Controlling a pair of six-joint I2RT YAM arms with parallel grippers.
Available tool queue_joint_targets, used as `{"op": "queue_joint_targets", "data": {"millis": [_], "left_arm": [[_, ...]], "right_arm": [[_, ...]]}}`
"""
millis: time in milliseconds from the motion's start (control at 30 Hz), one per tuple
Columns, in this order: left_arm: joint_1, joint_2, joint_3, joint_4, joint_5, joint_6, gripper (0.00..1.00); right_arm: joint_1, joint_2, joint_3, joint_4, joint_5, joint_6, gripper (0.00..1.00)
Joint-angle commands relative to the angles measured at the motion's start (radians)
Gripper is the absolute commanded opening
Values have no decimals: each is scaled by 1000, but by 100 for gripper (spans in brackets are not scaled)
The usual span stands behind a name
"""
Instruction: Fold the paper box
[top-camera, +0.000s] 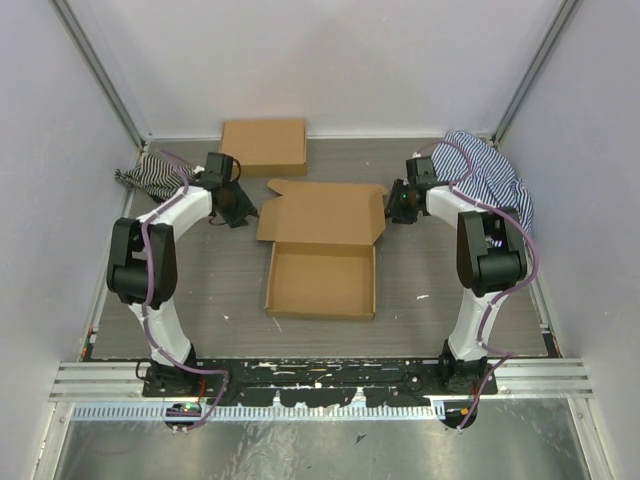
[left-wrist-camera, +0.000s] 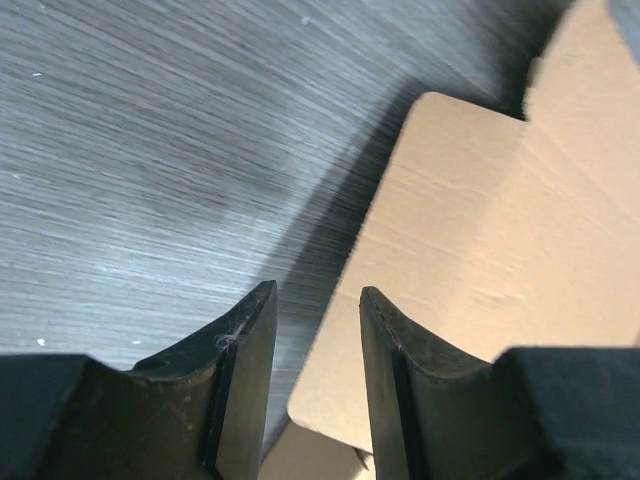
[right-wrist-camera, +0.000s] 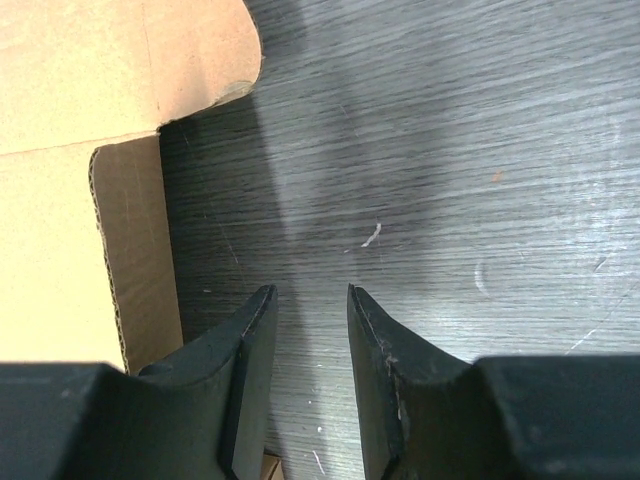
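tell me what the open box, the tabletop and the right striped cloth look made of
Paper box: corrugated cardboard, matte plain brown; its cut edge shows fluting in the right wrist view.
Tabletop: probably laminate, grey with printed-looking wood grain, slight sheen, scuffed.
Striped cloth: seemingly soft woven fabric, crumpled into folds.

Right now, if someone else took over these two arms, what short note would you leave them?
Left tool: open, empty, beside the lid's left flap.
Right tool: open, empty, beside the lid's right flap.
Paper box: in the middle of the table, tray walls standing, lid open behind the tray.
Done: tray formed.
Left: probably folding the lid over and tucking it in.
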Motion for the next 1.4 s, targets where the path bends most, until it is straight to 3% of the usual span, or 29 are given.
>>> {"op": "queue_joint_targets", "data": {"millis": [0,133,333,467,733,967,1367], "left_arm": [[-6,-63,-24,59,74,-46,46],[-22,-53,-7,87,128,-54,46],[0,-81,7,-58,-49,25,45],[31,-100,-44,-85,-77,70,45],[6,-29,-98,6,82,90,43],[-3,-1,-109,34,90,71,43],[-11,-112,-126,107,135,18,44]], "right_arm": [[18,-35,45,17,4,-22,40],[25,-36,49,13,4,-23,40],[26,-48,58,-6,27,-30,39],[27,-53,62,-15,34,-37,39],[34,-46,59,-5,10,-37,39],[49,-44,64,-9,9,-47,40],[61,-40,78,-15,20,-55,39]]}}
